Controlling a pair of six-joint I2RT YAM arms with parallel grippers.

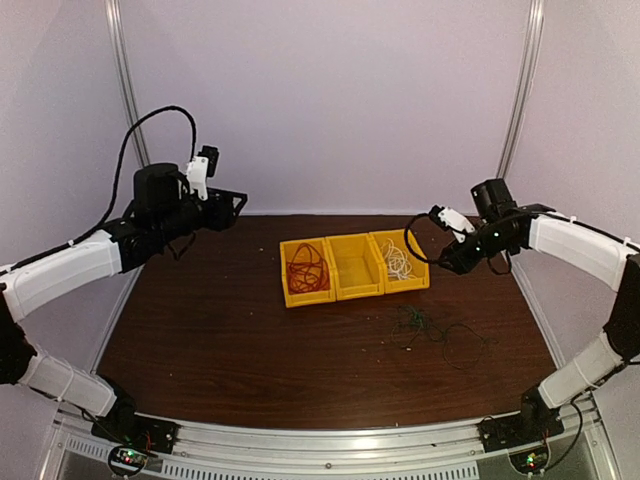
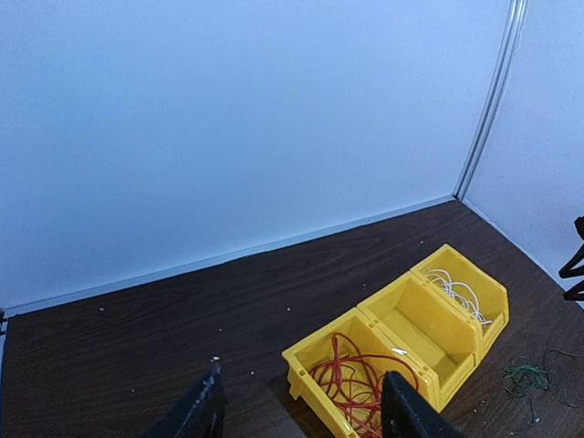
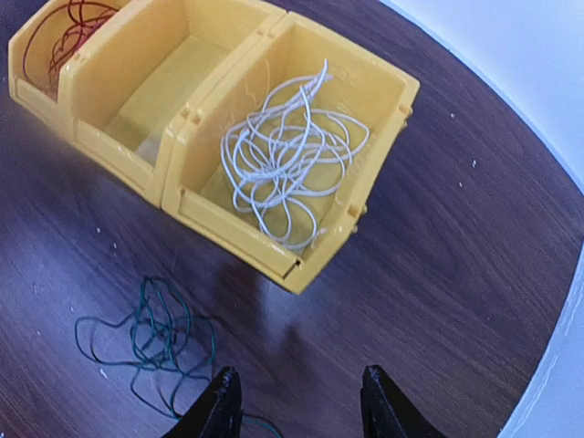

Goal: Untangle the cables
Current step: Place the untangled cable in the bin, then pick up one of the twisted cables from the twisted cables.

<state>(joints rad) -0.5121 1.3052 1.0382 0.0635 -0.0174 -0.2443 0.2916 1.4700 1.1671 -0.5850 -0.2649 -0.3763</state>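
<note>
The cables lie apart from one another. A red cable (image 1: 307, 270) (image 2: 356, 383) is coiled in the left yellow bin (image 1: 289, 293). A white cable (image 1: 399, 260) (image 3: 287, 155) fills the right yellow bin (image 3: 370, 182). A thin green cable (image 1: 410, 321) (image 3: 151, 333) lies loose on the table in front of the bins, and its loose end (image 1: 465, 342) trails to the right. My left gripper (image 1: 236, 204) (image 2: 306, 412) hangs open, high and left of the bins. My right gripper (image 1: 437, 214) (image 3: 301, 406) is open over bare table, just right of the white cable's bin and holding nothing.
The middle yellow bin (image 1: 356, 265) (image 3: 151, 78) holds no cable. The dark wooden table (image 1: 200, 330) ends at white walls behind and at both sides. Metal wall rails (image 1: 518, 90) stand at the back corners.
</note>
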